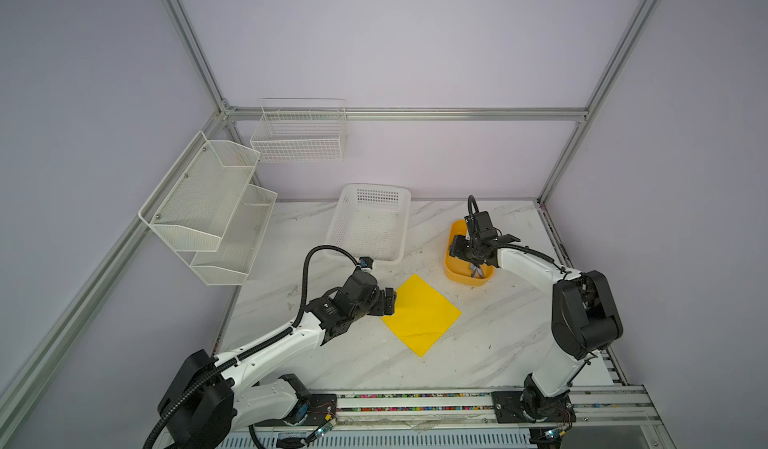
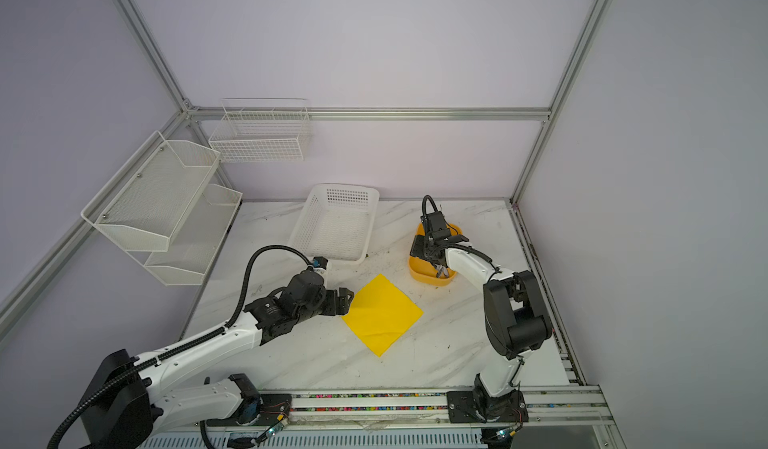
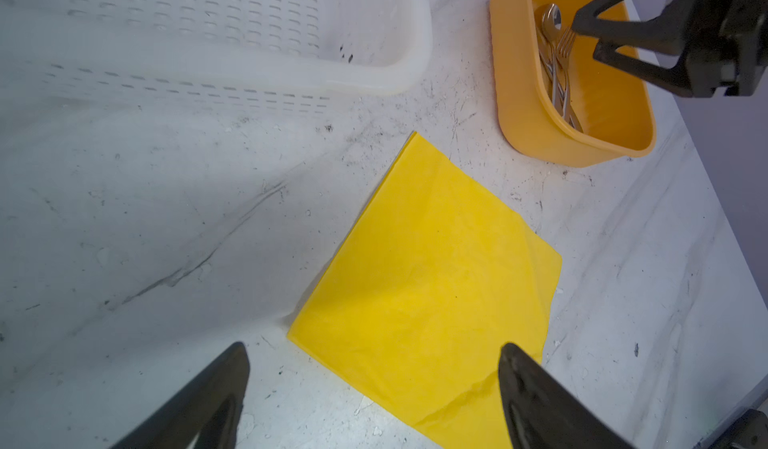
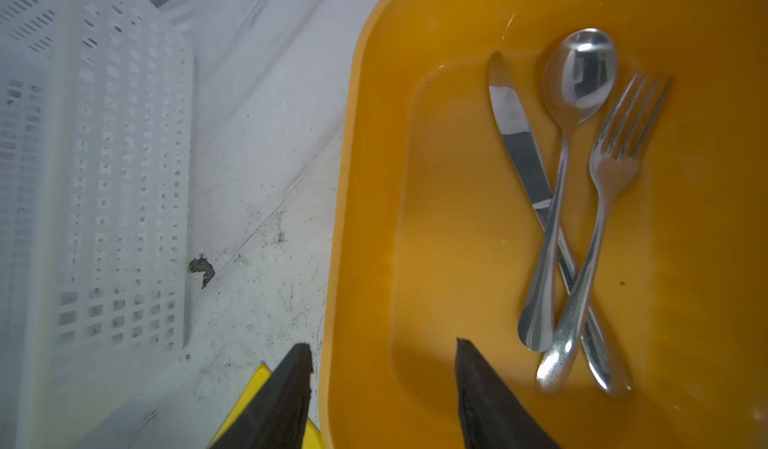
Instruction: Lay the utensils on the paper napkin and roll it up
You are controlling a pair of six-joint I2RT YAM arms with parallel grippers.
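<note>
Slim, mirror-bright steel utensils (image 4: 569, 226) in a loose crossed heap on the floor of the smooth, rounded orange-yellow plastic tub (image 4: 374, 156): knife (image 4: 515, 135) underneath, spoon (image 4: 579, 77) & fork (image 4: 615, 164) across its handle; thin bright-yellow paper napkin (image 1: 422, 314) flat on the table, set diamond-wise, softly creased w/ one wrinkle near the front corner, apart from the tub, nothing on it; right gripper (image 4: 383, 345) above the tub, jaws spread, nothing between, one finger over the tub floor, the other outside the rim; left gripper (image 3: 374, 347) above the napkin's left edge, jaws spread wide, nothing pinched, no contact w/ paper; white-grey marbled tabletop (image 1: 498, 343), scuffed, dark-speckled; perforated white plastic basket (image 1: 376, 188) behind the napkin, left of the tub; white mesh shelves (image 1: 208, 202) & wire basket (image 1: 299, 143) on the walls.
</note>
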